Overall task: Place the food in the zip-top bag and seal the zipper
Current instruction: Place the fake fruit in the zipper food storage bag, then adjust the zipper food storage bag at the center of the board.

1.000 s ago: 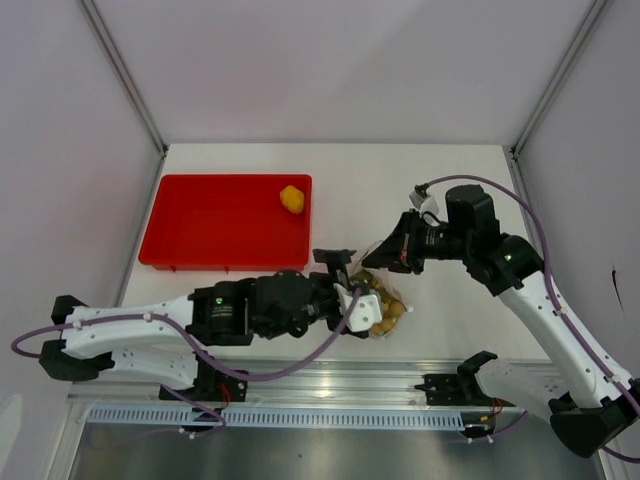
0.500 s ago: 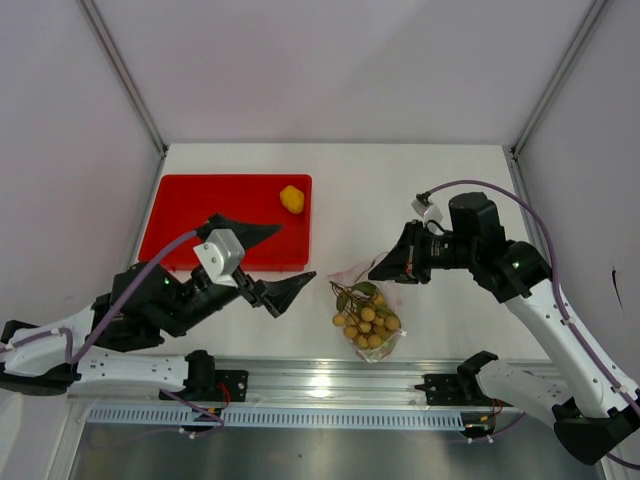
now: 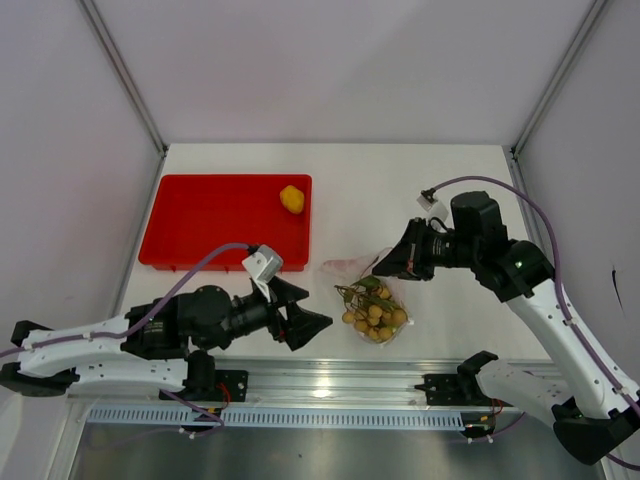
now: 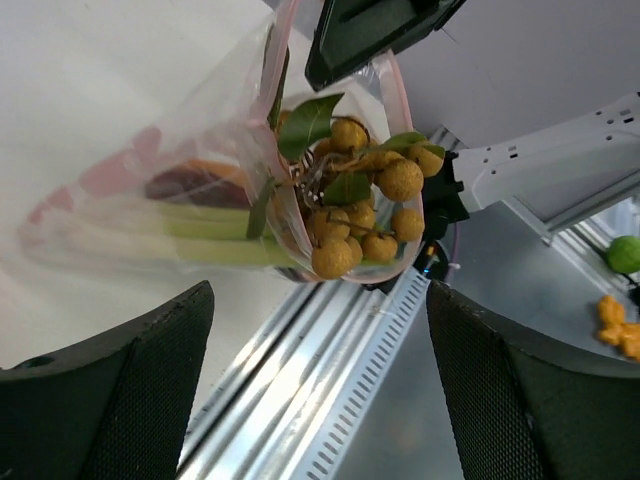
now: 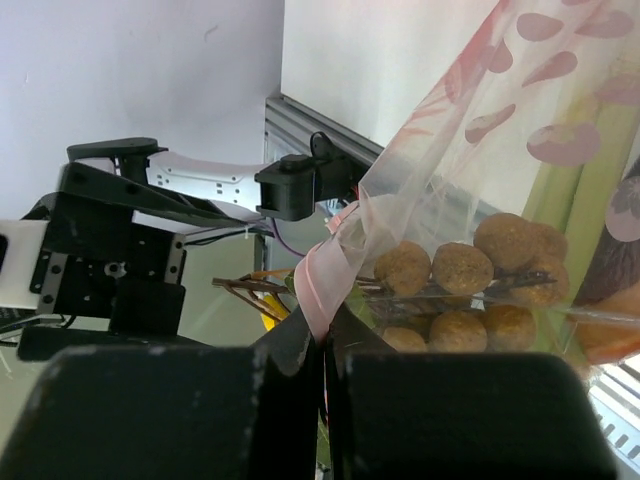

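Observation:
The zip-top bag (image 3: 368,303) hangs over the table's front centre, clear with pink dots. Inside it I see the tan berries (image 4: 365,215) with leaves, green stalks (image 4: 190,238) and a dark purple sweet potato (image 4: 185,186). My right gripper (image 3: 386,266) is shut on the pink zipper strip (image 5: 322,275) at the bag's mouth and holds that edge lifted. My left gripper (image 3: 306,322) is open and holds nothing. It is held high, just left of the bag and apart from it, pointing at it. A small yellow fruit (image 3: 291,198) sits in the red tray.
The red tray (image 3: 200,225) stands at the back left, holding only the yellow fruit. A metal rail (image 3: 330,385) runs along the table's near edge, just in front of the bag. Slanted frame posts border both sides.
My left gripper was at the bag's mouth, pulled back to the left, and now is held high beside the bag. The berries lie in the bag. The right gripper kept its grip.

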